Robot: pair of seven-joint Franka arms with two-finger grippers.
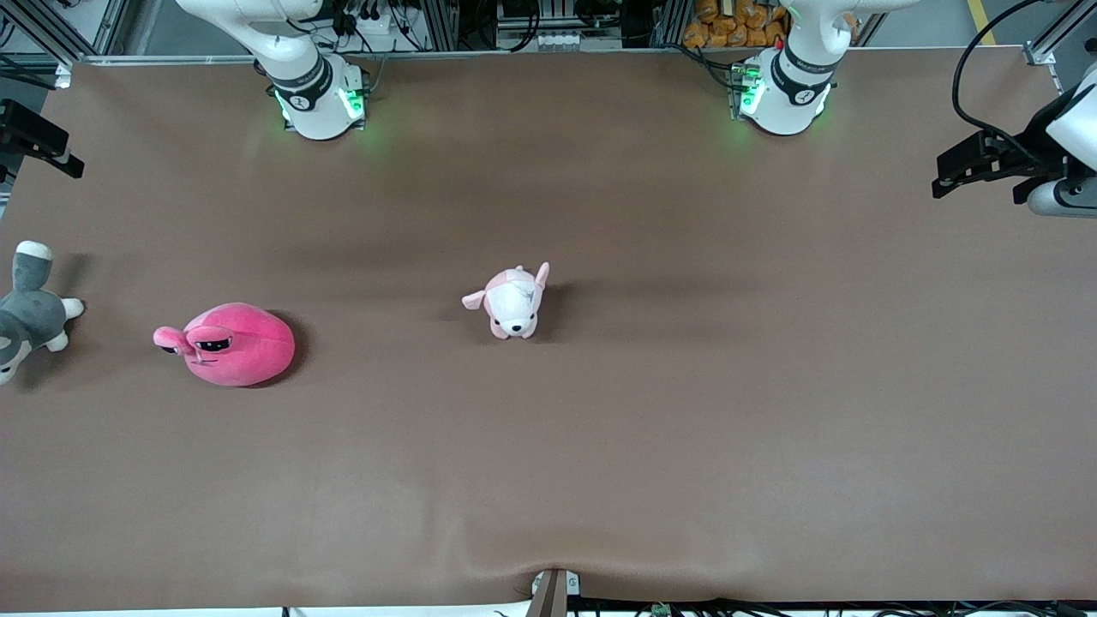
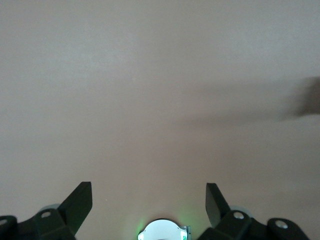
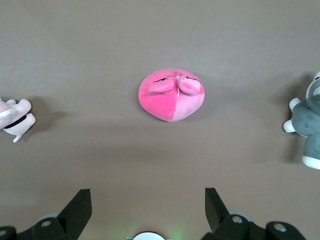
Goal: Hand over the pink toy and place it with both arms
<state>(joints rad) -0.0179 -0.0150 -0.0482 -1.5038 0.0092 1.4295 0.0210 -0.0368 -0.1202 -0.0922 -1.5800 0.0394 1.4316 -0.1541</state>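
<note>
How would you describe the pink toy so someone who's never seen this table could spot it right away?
On the brown table, look toward the right arm's end. The pink toy lies there between a grey-and-white plush at the edge and a pale puppy plush mid-table. It alone is a round hot-pink blob with black angry eyes.

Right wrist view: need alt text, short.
The pink toy lies on the brown table, centred ahead of the open right gripper, untouched. A grey-and-white plush and a pale pink puppy plush sit at opposite edges of the view.
</note>
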